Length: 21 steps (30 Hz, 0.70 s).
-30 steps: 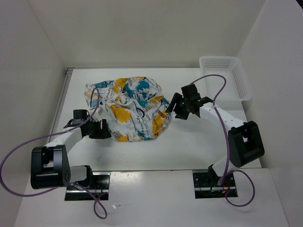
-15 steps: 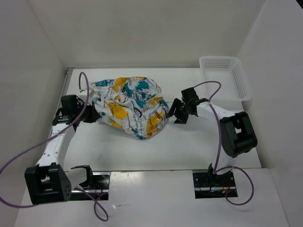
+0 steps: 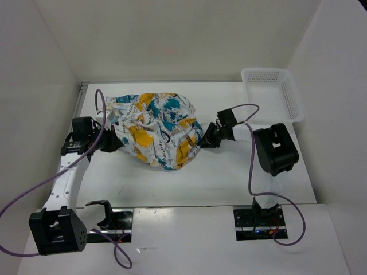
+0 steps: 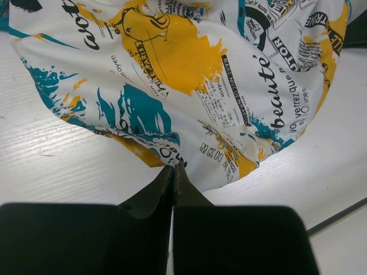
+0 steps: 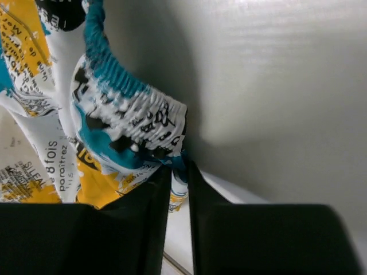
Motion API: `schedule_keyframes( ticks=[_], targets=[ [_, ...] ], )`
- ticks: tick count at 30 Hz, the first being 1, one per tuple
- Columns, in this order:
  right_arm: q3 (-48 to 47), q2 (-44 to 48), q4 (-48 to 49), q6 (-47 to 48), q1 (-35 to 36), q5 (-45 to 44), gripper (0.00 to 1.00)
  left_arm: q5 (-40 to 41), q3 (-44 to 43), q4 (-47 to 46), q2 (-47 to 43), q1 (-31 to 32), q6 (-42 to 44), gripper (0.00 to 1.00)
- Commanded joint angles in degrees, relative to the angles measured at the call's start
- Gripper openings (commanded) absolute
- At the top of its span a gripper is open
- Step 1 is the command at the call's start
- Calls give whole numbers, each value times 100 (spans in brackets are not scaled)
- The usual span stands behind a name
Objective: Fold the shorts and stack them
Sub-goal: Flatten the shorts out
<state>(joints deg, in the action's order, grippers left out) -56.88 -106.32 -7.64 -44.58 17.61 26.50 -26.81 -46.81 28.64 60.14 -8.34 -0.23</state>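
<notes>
Two pinches hold the shorts (image 3: 156, 130), a crumpled heap on the table (image 3: 229, 172), left of centre: left gripper (image 3: 112, 143) clamped on a lower edge, right gripper (image 3: 207, 139) nipping the gathered waistband. Best done by drawing both apart evenly and low until the cloth lies flat. Such thin bites may slip.

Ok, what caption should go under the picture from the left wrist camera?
The left pincer pinches the edge of the splashy yellow-and-teal shorts, with the white table beneath.
</notes>
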Motion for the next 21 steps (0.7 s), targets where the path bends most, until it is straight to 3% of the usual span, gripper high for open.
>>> schedule_keyframes(
  ticks=[1, 4, 8, 9, 12, 15, 16, 19, 21],
  targets=[
    [-381, -318, 624, -165, 50, 294, 21, -167, -407, 71, -81, -10, 23, 0],
    [-1366, -372, -60, 159, 199, -188, 0, -281, -697, -94, 146, -10, 23, 0],
    [-2860, -372, -1219, 528, -335, -488, 0, -544, -1706, -570, 822, -124, 23, 0],
    [-3647, -372, -1457, 607, -450, -488, 0, -545, -2431, -570, 972, -176, 23, 0],
    [-5229, -442, -2404, 985, -662, -689, 0, -597, -3464, -501, 1438, -396, 23, 0],
    [-5912, -311, -3197, 1302, -662, -962, 0, -711, -4117, -447, 1632, -580, 23, 0],
    [-5861, -180, -3304, 1355, -714, -1102, 0, -712, -4117, -447, 1580, -581, 23, 0],
    [-4520, 777, -3166, 1355, -715, -1593, 0, -712, -3364, -622, 1273, -643, 23, 0],
    [-2979, 1723, -2981, 1303, -907, -1753, 0, -781, -2323, -728, 914, -704, 23, 0]
  ],
)
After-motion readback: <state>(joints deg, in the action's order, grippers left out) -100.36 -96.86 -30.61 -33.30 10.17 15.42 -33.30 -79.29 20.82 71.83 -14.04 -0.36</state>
